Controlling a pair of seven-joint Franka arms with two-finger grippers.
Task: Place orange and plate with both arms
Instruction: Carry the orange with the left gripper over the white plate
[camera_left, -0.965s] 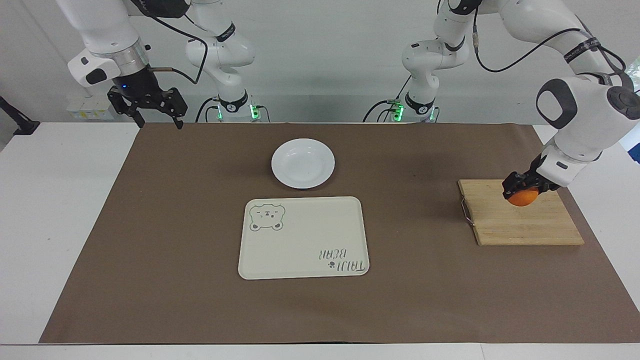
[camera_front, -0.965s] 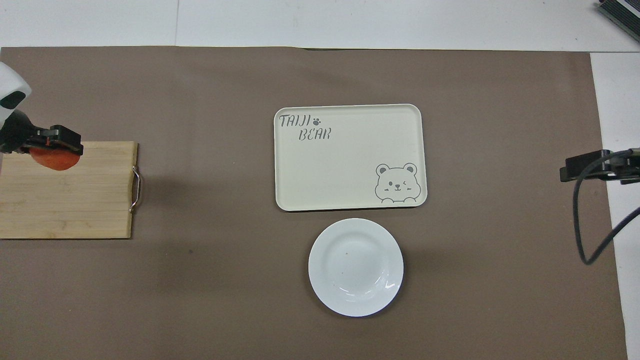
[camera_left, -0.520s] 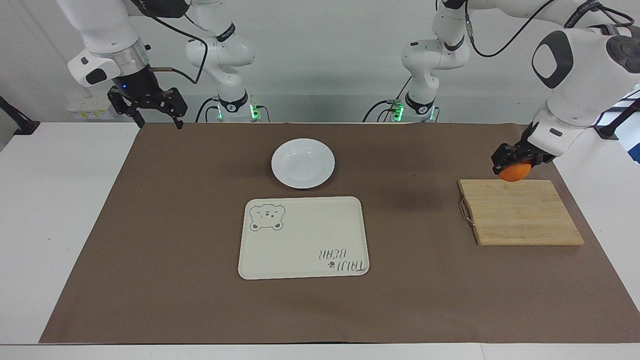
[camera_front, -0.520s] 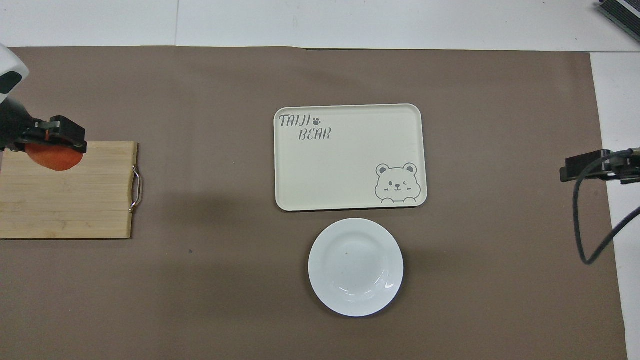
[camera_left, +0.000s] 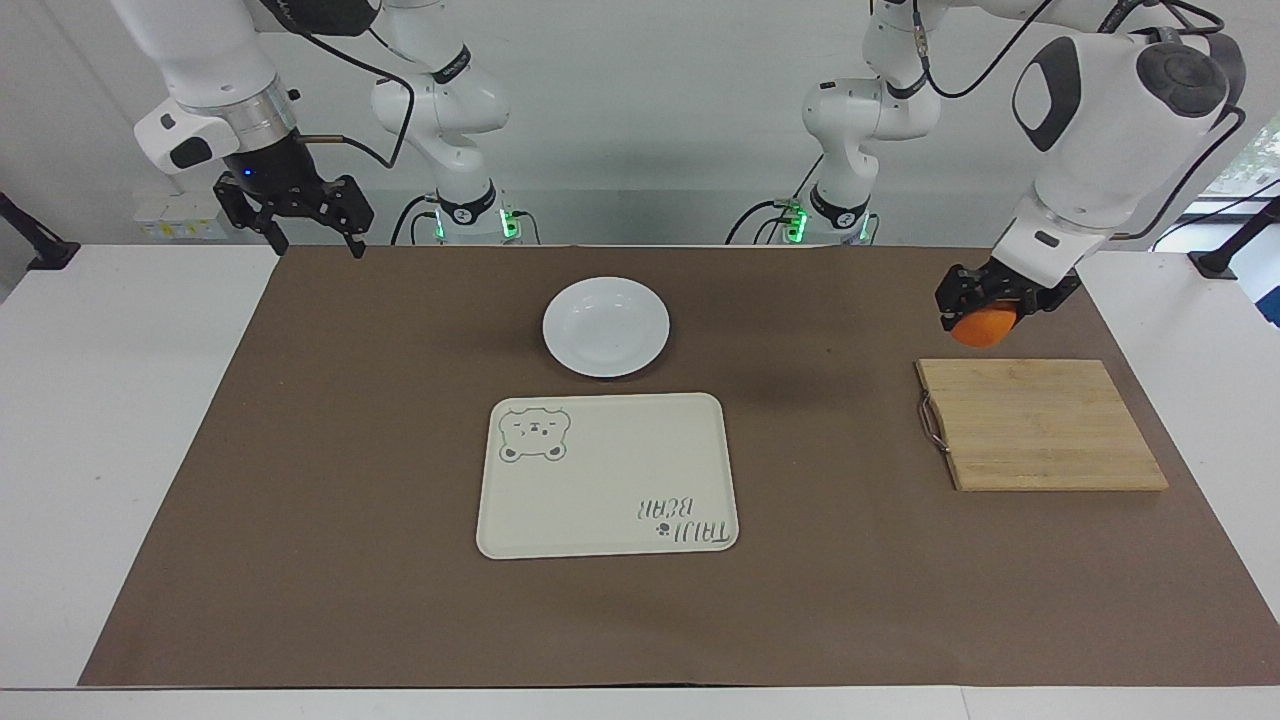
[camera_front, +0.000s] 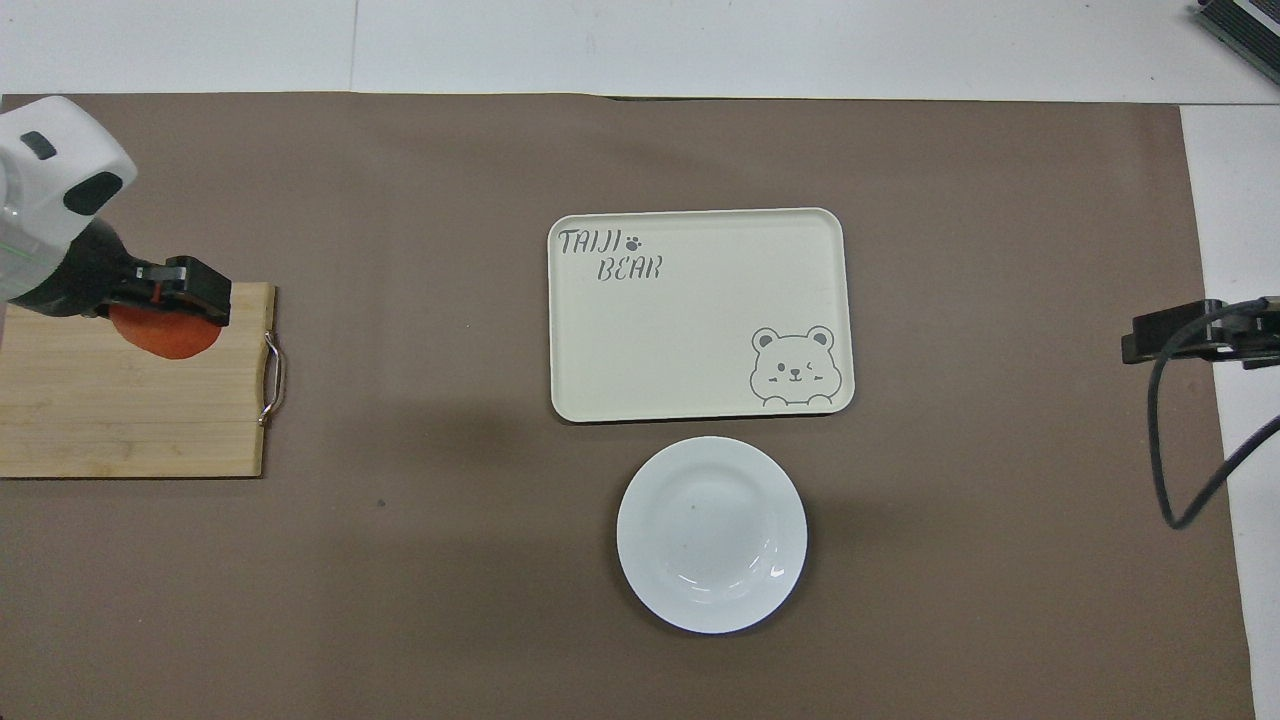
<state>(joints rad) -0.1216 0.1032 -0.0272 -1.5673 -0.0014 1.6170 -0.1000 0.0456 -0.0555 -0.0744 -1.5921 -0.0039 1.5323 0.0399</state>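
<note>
1. Left tool (camera_left: 985, 308) is clenched on the orange (camera_left: 982, 327), held up in the air; from above the orange (camera_front: 165, 335) sits over the wooden board (camera_front: 130, 400), at the corner by its metal handle (camera_front: 272, 378).
2. From across the room the orange hangs clear above the brown mat (camera_left: 400, 620), with no contact with the board (camera_left: 1040, 425) below it.
3. Right tool (camera_left: 300, 215) waits at the right arm's end of the counter (camera_left: 100, 450), over the mat's side edge, level with the tray, its fingers spread apart and gripping nothing.
4. From above, only the tip of that right tool (camera_front: 1180, 335) shows at the mat's edge, with a dark cable (camera_front: 1170, 450) looping down from it.
5. White plate (camera_left: 606, 326) lies flat on the mat in the middle of the counter, empty, and well apart from both tools.
6. Cream tray (camera_left: 606, 474) with a bear print lies just beside the plate, farther from the robots than it, and nothing is on it.
7. From above, the plate (camera_front: 711, 533) and the tray (camera_front: 700, 312) show a narrow gap of mat between them.
</note>
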